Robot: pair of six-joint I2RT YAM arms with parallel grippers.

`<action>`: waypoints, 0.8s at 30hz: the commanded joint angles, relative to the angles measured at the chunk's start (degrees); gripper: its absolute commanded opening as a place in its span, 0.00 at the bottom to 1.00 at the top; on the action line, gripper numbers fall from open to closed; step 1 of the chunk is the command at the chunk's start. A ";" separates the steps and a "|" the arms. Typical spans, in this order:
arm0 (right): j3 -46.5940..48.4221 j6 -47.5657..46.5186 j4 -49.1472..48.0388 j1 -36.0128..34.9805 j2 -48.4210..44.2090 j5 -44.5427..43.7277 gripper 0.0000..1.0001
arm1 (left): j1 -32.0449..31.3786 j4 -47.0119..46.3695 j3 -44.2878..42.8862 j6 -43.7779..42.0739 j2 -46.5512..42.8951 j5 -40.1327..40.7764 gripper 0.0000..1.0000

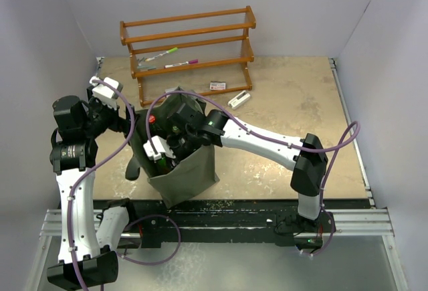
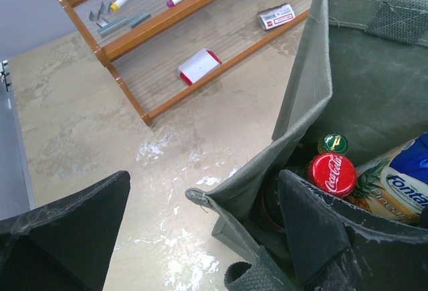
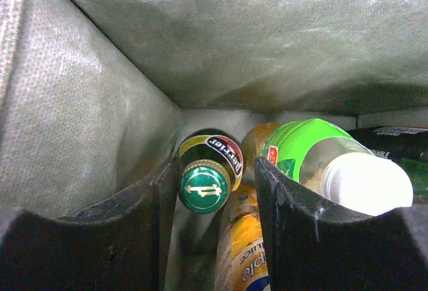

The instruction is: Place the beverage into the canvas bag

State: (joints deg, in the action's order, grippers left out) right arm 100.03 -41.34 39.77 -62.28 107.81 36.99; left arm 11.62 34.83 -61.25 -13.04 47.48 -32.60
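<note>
The dark grey-green canvas bag [image 1: 190, 170] stands open on the table between the arms. My right gripper [image 3: 208, 170] is down inside it, jaws open, with a green Perrier bottle [image 3: 204, 184] between the fingers and a gap on its right side. A green-labelled bottle with a white cap [image 3: 334, 164] and a yellow juice bottle [image 3: 247, 251] lie beside it. My left gripper [image 2: 204, 177] is open wide and astride the bag's wall [image 2: 267, 170], one finger inside. A red Coca-Cola cap [image 2: 332, 174] and a pineapple juice bottle [image 2: 394, 177] show in the bag.
A wooden rack [image 1: 190, 43] stands at the back with markers [image 1: 180, 64] on its shelves. A white eraser [image 1: 239, 99] and a small card [image 1: 218, 85] lie on the table by it. White walls close in the left, right and back.
</note>
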 commanded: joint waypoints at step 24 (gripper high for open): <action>-0.12 12.52 -5.91 1.46 -16.64 -11.34 0.60 | 0.41 -0.19 -6.44 4.98 2.55 4.60 0.99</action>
State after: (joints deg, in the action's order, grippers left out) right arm 100.60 -32.23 37.52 -61.41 96.86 28.80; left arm 11.62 35.53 -62.96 -11.16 49.08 -31.27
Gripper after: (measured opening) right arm 0.592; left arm 0.994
